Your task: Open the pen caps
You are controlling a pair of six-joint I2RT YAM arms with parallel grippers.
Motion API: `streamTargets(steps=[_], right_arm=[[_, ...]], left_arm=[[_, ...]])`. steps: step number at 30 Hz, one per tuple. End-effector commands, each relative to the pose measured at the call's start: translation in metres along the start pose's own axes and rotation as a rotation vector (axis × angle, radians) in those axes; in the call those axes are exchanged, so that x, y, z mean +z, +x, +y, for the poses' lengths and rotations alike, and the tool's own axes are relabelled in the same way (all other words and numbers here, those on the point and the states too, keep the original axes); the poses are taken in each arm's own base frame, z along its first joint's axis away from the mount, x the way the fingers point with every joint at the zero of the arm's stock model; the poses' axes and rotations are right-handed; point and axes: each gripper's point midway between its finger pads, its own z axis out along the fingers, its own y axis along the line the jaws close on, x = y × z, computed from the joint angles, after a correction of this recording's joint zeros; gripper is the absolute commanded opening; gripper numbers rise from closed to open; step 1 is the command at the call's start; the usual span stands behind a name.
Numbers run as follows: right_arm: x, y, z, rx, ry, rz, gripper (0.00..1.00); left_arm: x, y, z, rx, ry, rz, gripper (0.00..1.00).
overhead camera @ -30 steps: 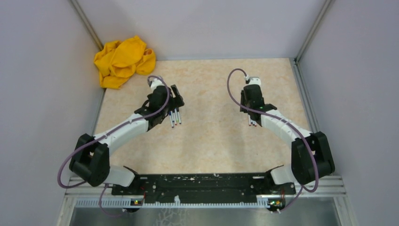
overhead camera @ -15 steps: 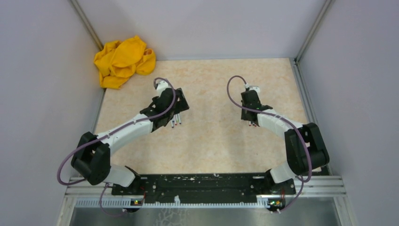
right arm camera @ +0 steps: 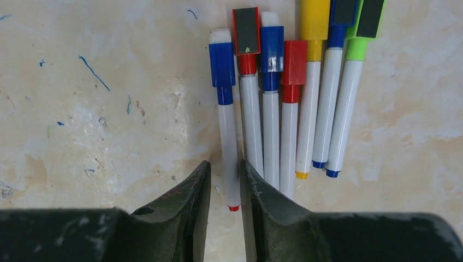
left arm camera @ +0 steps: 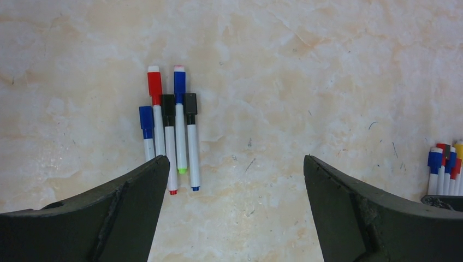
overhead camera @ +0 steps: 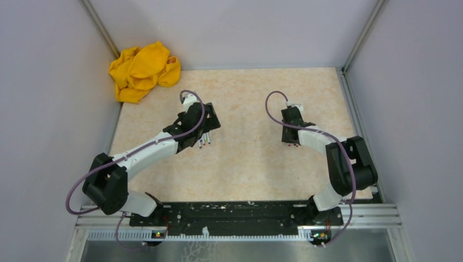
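Several pens [right arm camera: 271, 125] with white barrels lie side by side, their pen caps [right arm camera: 222, 64] blue, red, yellow and green. My right gripper [right arm camera: 225, 162] straddles the leftmost, blue-capped pen near its red end. The jaws are narrow: the right finger touches the barrel and a slim gap remains on the left. The pen lies flat on the table. A second row of capped pens [left arm camera: 170, 136] lies ahead of my left gripper [left arm camera: 235, 164], which is wide open and holds nothing. Its left finger [left arm camera: 136, 191] covers that row's near ends. Overhead, both grippers [overhead camera: 203, 123] [overhead camera: 293, 131] hover over their rows.
A crumpled yellow cloth [overhead camera: 143, 71] lies in the back left corner. Grey walls enclose the marbled table [overhead camera: 245, 158] on three sides. Small ink marks spot the surface left of the right-hand row [right arm camera: 93, 71]. That row also shows at the left wrist view's right edge [left arm camera: 445, 169].
My right gripper's jaws have narrowed around the blue-capped pen's barrel as that arm folded back. The left gripper shifted slightly right, then held still, open.
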Motion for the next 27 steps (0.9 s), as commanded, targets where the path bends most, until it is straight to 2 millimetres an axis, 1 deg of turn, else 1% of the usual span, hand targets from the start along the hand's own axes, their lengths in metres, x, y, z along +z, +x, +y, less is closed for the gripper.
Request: streamTargets(steps=[1,5,6,9,11,13,16,18,21,25,27], right_arm=[[0.004,-0.008,0.004,0.019,-0.01,-0.009,0.26],[0.007,-0.008,0.004,0.018,-0.01,0.002,0.26],[0.007,-0.008,0.005,0.017,-0.013,0.006,0.25],[0.011,-0.002,0.007,0.009,-0.015,0.034,0.13],[0.014,0.004,0.006,0.005,-0.01,0.057,0.07],[0.017,0.01,0.005,0.002,-0.005,0.073,0.0],[0.018,0.013,0.006,0.001,-0.011,0.076,0.0],[0.013,0.008,0.011,-0.004,-0.039,0.05,0.0],[-0.003,-0.006,0.033,-0.029,-0.137,-0.011,0.0],[-0.034,-0.022,0.083,-0.07,-0.412,-0.066,0.0],[-0.05,-0.025,0.104,-0.102,-0.509,-0.082,0.0]], left_arm=[[-0.009,-0.015,-0.014,-0.007,0.044,-0.03,0.99],[-0.01,-0.018,-0.015,-0.009,0.049,-0.036,0.99],[-0.011,-0.018,-0.015,-0.008,0.05,-0.037,0.99],[-0.012,-0.018,-0.015,-0.01,0.053,-0.039,0.99],[-0.012,-0.018,-0.015,-0.009,0.053,-0.038,0.99],[-0.011,-0.017,-0.016,-0.009,0.055,-0.035,0.99],[-0.012,-0.017,-0.016,-0.007,0.058,-0.032,0.99],[-0.013,-0.017,-0.022,-0.004,0.084,-0.021,0.99],[-0.016,-0.016,-0.04,0.003,0.161,0.017,0.99],[-0.022,0.0,-0.084,-0.017,0.377,0.121,0.99],[-0.024,0.009,-0.102,-0.03,0.458,0.173,0.99]])
